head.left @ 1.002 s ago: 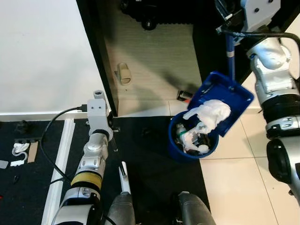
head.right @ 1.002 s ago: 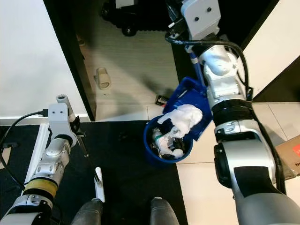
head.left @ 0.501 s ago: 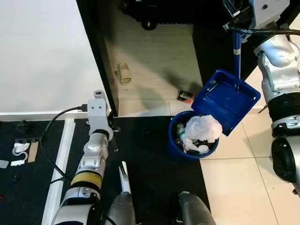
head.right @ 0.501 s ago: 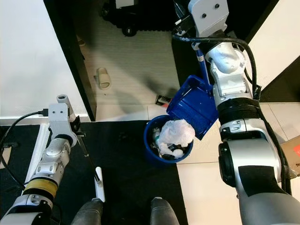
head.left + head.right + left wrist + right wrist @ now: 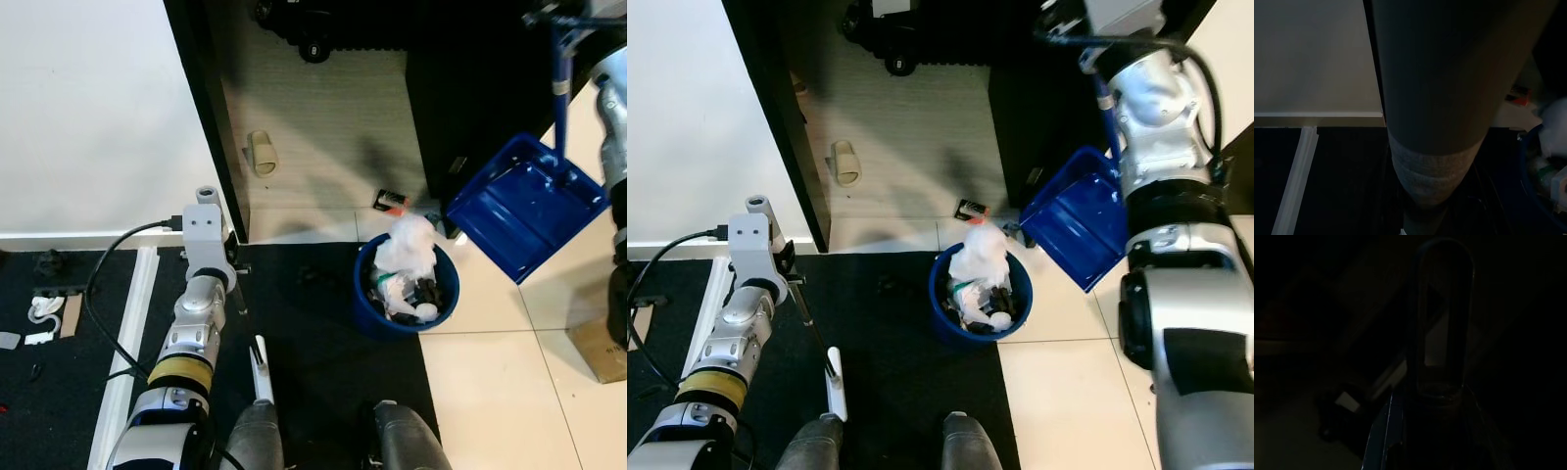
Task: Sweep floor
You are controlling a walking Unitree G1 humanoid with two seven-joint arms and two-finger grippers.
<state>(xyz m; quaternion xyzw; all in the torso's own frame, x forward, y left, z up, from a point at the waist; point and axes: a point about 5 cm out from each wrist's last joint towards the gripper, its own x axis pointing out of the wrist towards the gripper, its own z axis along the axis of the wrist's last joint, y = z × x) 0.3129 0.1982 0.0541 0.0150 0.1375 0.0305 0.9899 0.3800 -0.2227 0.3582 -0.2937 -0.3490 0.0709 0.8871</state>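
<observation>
My right gripper [image 5: 554,18] is raised at the far right, shut on the handle of a blue dustpan [image 5: 524,206]. The pan hangs tilted and empty over the tiled floor, to the right of a round blue bin [image 5: 361,294]. Crumpled white waste [image 5: 411,245] is heaped in the bin on top of other rubbish. In the dark right wrist view, the looped handle end [image 5: 1442,318] is close up. My left arm [image 5: 201,294] reaches forward low on the left over the black mat. A thin black rod with a white end [image 5: 262,377] hangs from its gripper.
A beige slipper [image 5: 260,152] and a small red-and-black item [image 5: 390,201] lie on the grey floor beyond the bin. A black door frame [image 5: 211,147] edges the white wall. Small scraps [image 5: 44,313] sit on the left mat, and a cardboard box [image 5: 600,352] is at the right.
The dustpan tipped its white waste into the bin. My right arm then swung the empty pan up and to the right, away from the bin. The left arm stayed put.
</observation>
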